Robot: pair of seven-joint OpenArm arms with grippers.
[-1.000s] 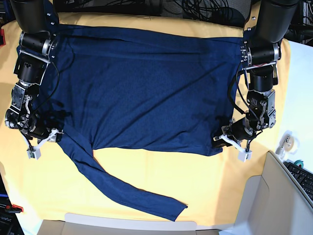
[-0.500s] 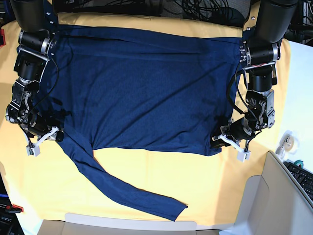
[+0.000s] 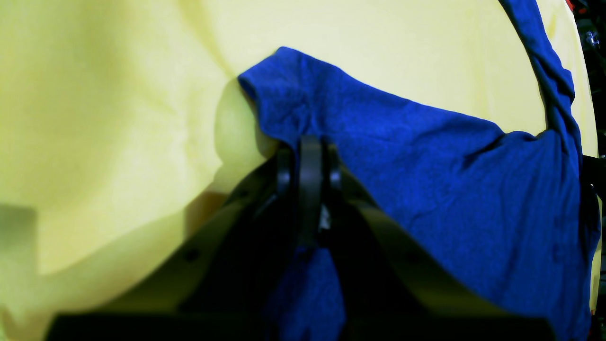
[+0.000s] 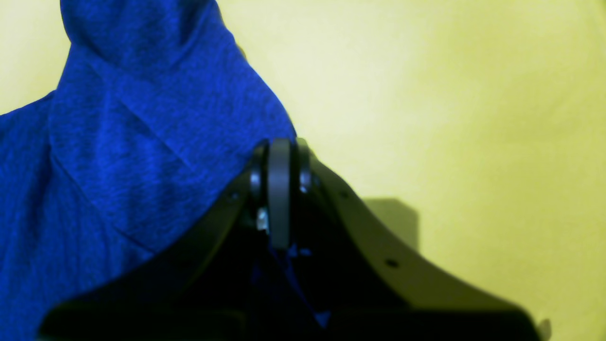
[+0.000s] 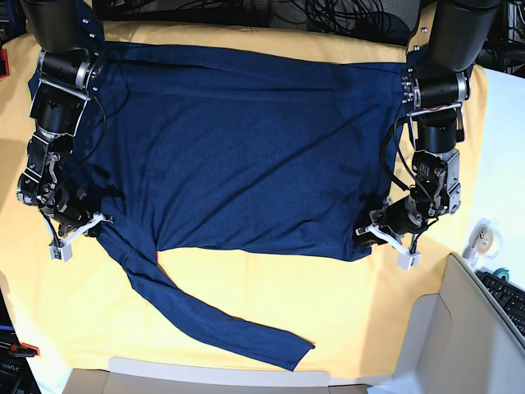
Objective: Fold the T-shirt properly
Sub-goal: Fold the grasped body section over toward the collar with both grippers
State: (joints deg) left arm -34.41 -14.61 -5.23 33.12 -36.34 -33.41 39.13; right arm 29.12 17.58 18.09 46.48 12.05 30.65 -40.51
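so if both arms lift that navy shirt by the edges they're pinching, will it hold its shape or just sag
Probably sag. The T-shirt looks thin and soft: it bunches into folds where the left gripper and right gripper pinch it. The loose sleeve trailing over the yellow cloth would likely dangle and drag. It seems light, so a pinch should hold.

The base view looked straight down from high above the bench (image 5: 246,279), taking in the whole shirt (image 5: 246,148) and both arms. Each wrist view sat very close behind its own jaws, facing along them at the cloth. The left wrist view shared the shirt's corner (image 3: 293,80) with the base view's right side, the right wrist view the sleeve's root (image 4: 142,118) on its left.
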